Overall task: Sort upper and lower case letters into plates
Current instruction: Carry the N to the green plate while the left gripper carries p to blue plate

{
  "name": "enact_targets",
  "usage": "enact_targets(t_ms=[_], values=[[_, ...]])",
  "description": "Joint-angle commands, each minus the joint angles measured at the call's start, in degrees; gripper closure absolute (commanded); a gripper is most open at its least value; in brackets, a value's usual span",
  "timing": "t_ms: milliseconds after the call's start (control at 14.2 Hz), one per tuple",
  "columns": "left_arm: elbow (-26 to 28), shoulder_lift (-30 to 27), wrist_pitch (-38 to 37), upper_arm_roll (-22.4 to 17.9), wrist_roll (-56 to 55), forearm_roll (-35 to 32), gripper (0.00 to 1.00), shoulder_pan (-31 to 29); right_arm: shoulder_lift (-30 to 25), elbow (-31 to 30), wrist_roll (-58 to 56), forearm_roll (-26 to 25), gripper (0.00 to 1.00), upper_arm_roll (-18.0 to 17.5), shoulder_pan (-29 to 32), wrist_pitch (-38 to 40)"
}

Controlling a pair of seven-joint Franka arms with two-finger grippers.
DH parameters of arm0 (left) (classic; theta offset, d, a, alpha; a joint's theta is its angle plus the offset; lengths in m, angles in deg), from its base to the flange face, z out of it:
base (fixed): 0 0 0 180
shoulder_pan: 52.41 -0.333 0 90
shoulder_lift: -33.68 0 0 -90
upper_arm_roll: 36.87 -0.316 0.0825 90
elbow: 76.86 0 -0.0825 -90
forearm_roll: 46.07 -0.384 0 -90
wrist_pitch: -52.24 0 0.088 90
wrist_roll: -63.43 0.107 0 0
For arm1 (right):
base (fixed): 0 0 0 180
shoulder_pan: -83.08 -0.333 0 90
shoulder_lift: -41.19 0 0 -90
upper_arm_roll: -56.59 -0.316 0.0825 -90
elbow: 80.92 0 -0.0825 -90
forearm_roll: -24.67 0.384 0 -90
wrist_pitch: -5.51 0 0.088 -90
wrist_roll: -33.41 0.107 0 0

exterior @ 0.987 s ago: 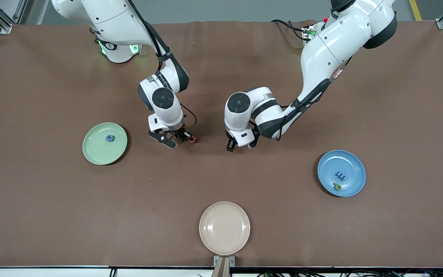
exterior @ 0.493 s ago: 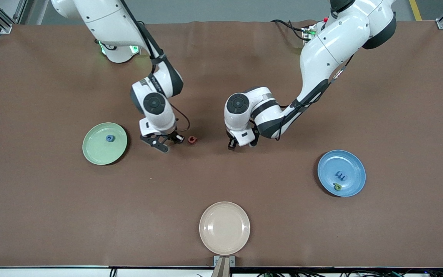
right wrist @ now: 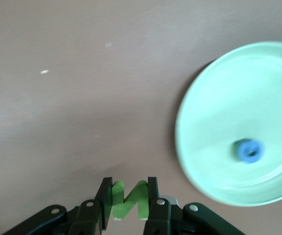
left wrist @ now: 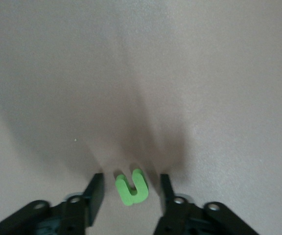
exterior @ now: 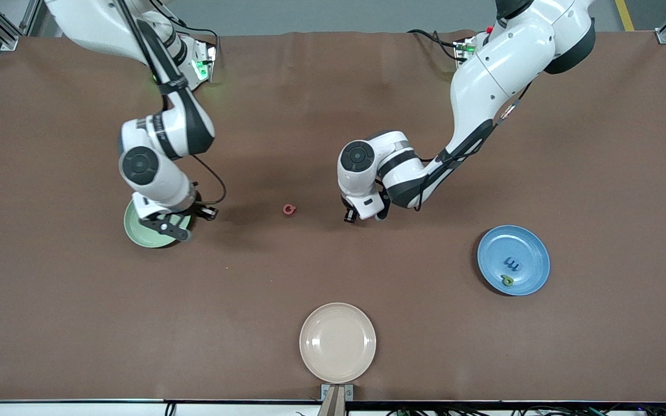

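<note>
Fingers of the right gripper are clenched on a green zigzag foam letter at the rim of the glossy mint green round plate, mid-height in the front frame at the right arm's end. I'd get over its middle, then drop low. Left gripper straddles a small green U-shaped letter mid-frame, fingers apart and not touching, so centre it before squeezing.

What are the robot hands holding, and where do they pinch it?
The right gripper pinches a green zigzag foam letter by its two outer sides. The left gripper straddles a green foam letter without touching it.
</note>
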Motion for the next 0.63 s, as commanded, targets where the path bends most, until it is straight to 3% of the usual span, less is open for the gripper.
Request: enact_targets(t_ms=[0, 70, 141, 352, 564], values=[[-0.2, 0.1, -0.5, -1.4, -0.6, 0.0, 0.8, 1.7, -3.2, -4.0, -4.8, -0.7, 1.0, -1.0, 3.3, -0.9], [-0.4, -0.1, -0.5, -1.4, -0.5, -0.2, 0.94, 1.6, -3.4, -5.0, -6.7, -0.7, 1.0, -1.0, 4.7, -1.5], [-0.7, -0.6, -0.5, -1.4, -0.3, -0.6, 0.99, 1.3, -3.8, -5.7, -8.9, -0.7, 1.0, -1.0, 5.9, -2.6], [-0.7, -5.0, -2.9, -1.2, 3.8, -2.9, 1.0, -3.4, -3.9, -9.3, -14.4, -0.7, 1.0, -1.0, 9.0, -7.5], [0.6, -9.5, -7.0, -0.3, 19.0, -2.9, 1.0, -10.0, -3.9, -11.9, -19.3, -0.7, 1.0, -1.0, 12.2, -10.8]])
